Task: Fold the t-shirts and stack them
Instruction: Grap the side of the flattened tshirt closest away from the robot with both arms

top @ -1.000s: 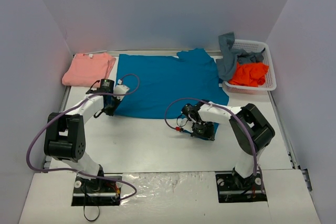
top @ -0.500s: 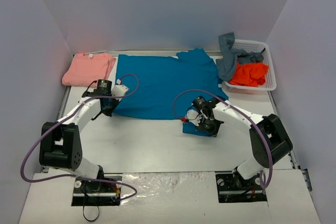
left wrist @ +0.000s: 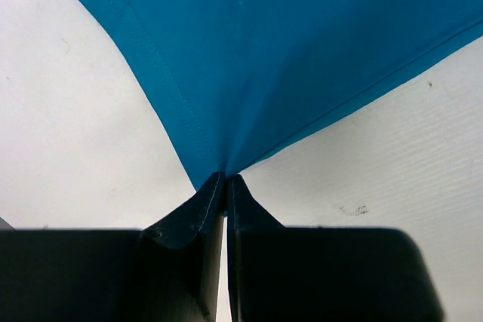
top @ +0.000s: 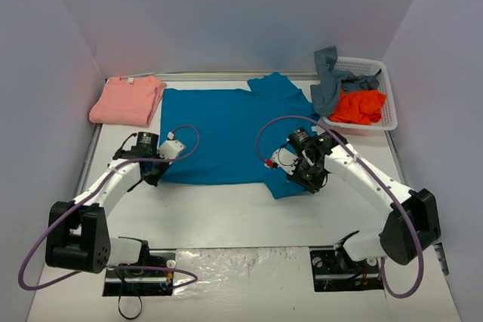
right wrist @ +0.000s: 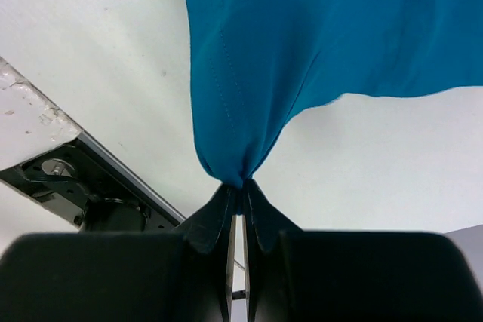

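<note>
Holding the teal shirt (top: 219,130) by its two near corners, left gripper (left wrist: 225,179) and right gripper (right wrist: 240,187) both clamped tight on cloth; pink shirt (top: 127,100) sits folded far left.

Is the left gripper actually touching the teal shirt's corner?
Touching. The left wrist view shows the left gripper pinched shut on the teal shirt, cloth fanning from its tips.

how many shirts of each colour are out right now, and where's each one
teal-blue cloth t-shirt, spread on the table: 1
salmon-pink cloth t-shirt, folded at the far left: 1
bright orange cloth shirt, crumpled in the white plastic lattice basket: 1
grey-blue cloth shirt, draped over the basket's rim: 1
total: 4 shirts
</note>
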Available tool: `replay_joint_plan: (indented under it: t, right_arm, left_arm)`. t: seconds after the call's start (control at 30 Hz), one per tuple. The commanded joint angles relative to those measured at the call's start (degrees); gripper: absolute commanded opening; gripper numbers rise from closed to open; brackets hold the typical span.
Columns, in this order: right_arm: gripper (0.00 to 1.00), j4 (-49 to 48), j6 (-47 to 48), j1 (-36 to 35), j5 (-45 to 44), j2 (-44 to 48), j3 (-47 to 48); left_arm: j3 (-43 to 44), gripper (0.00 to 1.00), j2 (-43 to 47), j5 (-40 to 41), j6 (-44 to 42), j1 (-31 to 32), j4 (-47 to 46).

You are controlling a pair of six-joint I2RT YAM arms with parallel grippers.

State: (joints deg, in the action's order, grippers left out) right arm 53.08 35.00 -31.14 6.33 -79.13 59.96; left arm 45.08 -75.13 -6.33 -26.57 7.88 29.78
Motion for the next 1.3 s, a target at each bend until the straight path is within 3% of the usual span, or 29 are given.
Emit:
replay_joint_plan:
  t: [0.0,0.47,1.27]
  right_arm:
    - [0.00,7.5,0.8,0.4,1.2,2.6,2.8]
    - [0.00,2.6,1.6,6.3,-2.4,-3.8,11.8]
    - [0.00,1.9,1.4,10.3,-6.2,-31.0,46.5]
  left_arm:
    - [-1.5,0.02,3.2,-0.4,-1.1,0.4,1.2]
    - [-0.5,0.02,5.0,4.6,-0.2,0.4,-0.3]
    - [10.6,0.02,-5.7,5.4,-0.9,-0.1,-0.4]
